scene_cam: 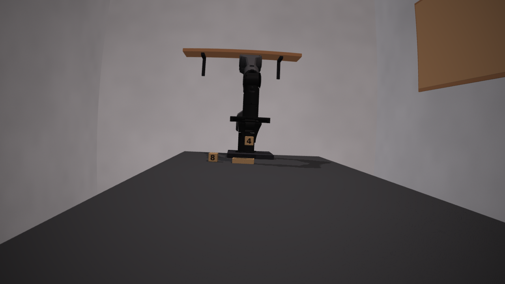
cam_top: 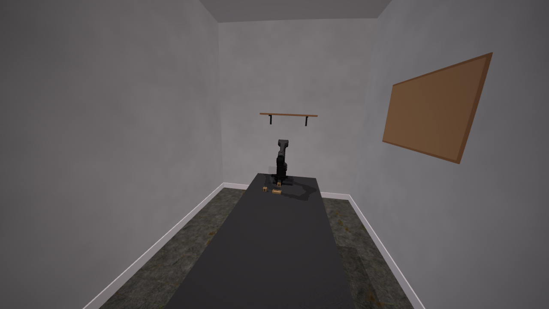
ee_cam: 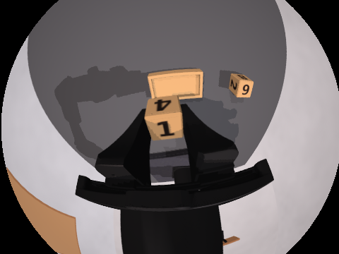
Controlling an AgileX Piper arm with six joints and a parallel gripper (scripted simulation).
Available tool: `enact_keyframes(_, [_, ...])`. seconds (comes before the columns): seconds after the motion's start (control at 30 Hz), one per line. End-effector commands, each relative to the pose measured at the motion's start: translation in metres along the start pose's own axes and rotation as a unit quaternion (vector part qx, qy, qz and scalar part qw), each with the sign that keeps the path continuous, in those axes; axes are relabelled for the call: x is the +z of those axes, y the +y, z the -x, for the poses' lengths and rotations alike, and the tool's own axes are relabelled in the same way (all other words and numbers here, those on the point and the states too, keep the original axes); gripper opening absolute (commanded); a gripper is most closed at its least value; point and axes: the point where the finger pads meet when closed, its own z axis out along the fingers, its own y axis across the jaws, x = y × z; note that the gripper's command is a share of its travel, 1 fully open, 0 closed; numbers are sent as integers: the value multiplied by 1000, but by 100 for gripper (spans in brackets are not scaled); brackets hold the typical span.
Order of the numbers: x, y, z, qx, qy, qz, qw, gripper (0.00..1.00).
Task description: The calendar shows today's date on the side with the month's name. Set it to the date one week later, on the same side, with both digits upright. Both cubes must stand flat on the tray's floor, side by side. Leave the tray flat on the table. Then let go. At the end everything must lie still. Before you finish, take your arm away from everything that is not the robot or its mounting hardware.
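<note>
Cube showing 4 point(cam_top: 279, 184) point(scene_cam: 249, 140) point(ee_cam: 155, 121) aloft, pinched by part-open fingers point(scene_cam: 257, 132); exterior view: one o'clock from empty tray point(cam_top: 276, 191) point(scene_cam: 242, 161) point(ee_cam: 176, 86); second cube point(cam_top: 264, 189) point(scene_cam: 212, 157) point(ee_cam: 241, 85), nine o'clock. Likely transfer step; next, align over tray, lower level, digit upright.

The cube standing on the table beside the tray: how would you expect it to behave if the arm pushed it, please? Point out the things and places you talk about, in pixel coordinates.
The loose cube point(cam_top: 264, 189) point(scene_cam: 212, 157) point(ee_cam: 241, 85) would probably slide rather than roll, given its flat faces. It seems unlikely to tip under a low push, being as wide as tall. Its crisp edges suggest something stiff.
</note>
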Motion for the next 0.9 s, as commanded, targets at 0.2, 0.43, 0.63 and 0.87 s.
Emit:
enact_keyframes(0.2, [35,-1,1,0,1,1,1000,36])
enact_keyframes(0.43, [45,-1,1,0,1,1,1000,36])
enact_keyframes(0.63, [46,-1,2,0,0,1,1000,36])
enact_keyframes(0.87, [46,-1,2,0,0,1,1000,36])
